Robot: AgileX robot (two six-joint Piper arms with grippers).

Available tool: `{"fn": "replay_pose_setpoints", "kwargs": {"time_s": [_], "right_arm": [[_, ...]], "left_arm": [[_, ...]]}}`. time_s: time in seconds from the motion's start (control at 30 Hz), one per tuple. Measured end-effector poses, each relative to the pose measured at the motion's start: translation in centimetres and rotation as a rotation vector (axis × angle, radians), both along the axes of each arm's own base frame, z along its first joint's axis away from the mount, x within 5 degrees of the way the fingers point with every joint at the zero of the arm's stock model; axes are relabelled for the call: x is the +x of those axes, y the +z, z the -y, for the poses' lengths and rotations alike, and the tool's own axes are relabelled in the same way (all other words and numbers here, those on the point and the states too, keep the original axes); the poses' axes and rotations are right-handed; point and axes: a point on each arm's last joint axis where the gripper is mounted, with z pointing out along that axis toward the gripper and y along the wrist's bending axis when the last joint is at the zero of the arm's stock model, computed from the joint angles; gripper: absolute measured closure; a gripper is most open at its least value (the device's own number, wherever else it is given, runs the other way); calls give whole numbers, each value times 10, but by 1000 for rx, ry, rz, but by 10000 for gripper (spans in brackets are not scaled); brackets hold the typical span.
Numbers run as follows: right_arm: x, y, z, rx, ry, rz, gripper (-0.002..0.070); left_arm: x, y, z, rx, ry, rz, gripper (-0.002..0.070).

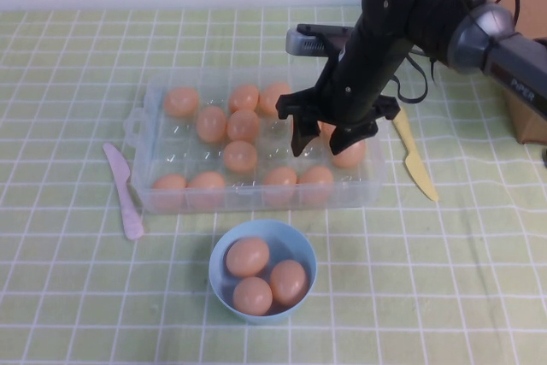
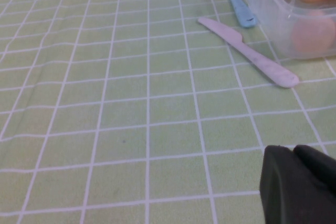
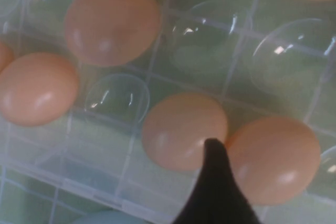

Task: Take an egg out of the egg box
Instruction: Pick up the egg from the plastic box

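Observation:
The clear plastic egg box (image 1: 162, 138) lies mid-table and holds several peach-orange eggs. My right gripper (image 1: 319, 144) hangs open over its right end, its fingers pointing down among the eggs. One egg (image 1: 350, 156) lies just beside its right finger. In the right wrist view one dark fingertip (image 3: 214, 177) stands between two eggs (image 3: 181, 129) (image 3: 275, 158); the other finger is out of view. My left gripper (image 2: 291, 153) is out of the high view; its wrist view shows it shut and empty, low over the cloth well away from the box.
A light-blue bowl (image 1: 282, 230) with three eggs stands in front of the box. A pale pink knife (image 1: 124, 190) lies left of the box, a yellow knife (image 1: 415, 160) right of it. The box's bluish side handle shows in the left wrist view. A brown box (image 1: 530, 121) is at far right.

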Motion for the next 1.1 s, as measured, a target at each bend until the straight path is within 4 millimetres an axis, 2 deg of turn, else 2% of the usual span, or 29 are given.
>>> {"fn": "replay_pose_setpoints", "kwargs": {"time_s": [0.3,0.5,0.6,0.77,1.1], "right_arm": [[-1,-4,4,-38,-12,-3,235],[-8,13,8,-32,-13,23,234],[-8,12,8,-33,-12,21,234],[-7,1,5,-38,-9,-5,232],[-2,-22,2,-58,-20,-52,183]], "left_arm": [[0,0,0,0,0,0,679],[0,0,0,0,0,0,679],[0,0,0,0,0,0,679],[0,0,0,0,0,0,679],[0,0,0,0,0,0,679]]}}
